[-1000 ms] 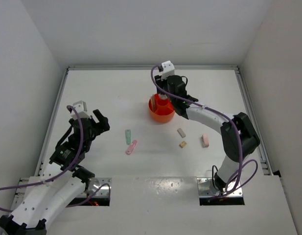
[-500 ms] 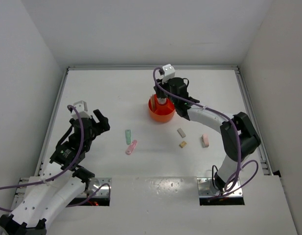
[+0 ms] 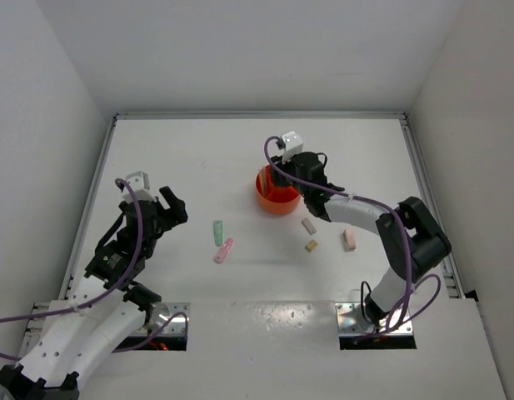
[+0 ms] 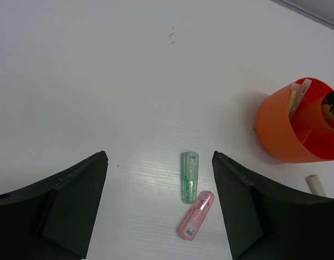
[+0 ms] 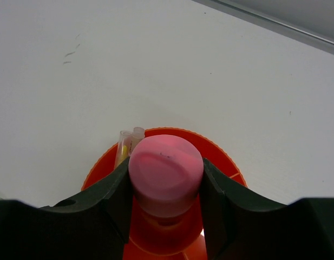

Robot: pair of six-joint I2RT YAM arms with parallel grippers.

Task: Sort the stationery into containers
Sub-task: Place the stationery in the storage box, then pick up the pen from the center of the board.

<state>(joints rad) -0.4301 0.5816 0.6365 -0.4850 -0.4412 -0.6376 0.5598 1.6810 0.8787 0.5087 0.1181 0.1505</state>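
Observation:
My right gripper [image 5: 165,187] is shut on the pink-capped clear tube [image 5: 165,173] and holds it upright over the middle of the orange organiser [image 5: 213,154]. The organiser stands mid-table in the top view [image 3: 276,198], under the right gripper [image 3: 283,173]. A clear stick [image 5: 123,145] leans in an outer compartment. My left gripper [image 3: 167,210] is open and empty above the table; the green eraser [image 4: 189,177] and pink eraser [image 4: 196,215] lie between its fingers in the left wrist view. A beige eraser [image 3: 308,225], a tiny tan cube [image 3: 311,246] and a pink item [image 3: 349,239] lie right of the organiser.
White walls close the table at the left, back and right. A raised rail [image 3: 427,208] runs along the right side. The organiser also shows in the left wrist view [image 4: 296,132] at the right edge.
My right gripper has drawn nearer and lower with the tube, now over the organiser's middle. The left arm has not moved.

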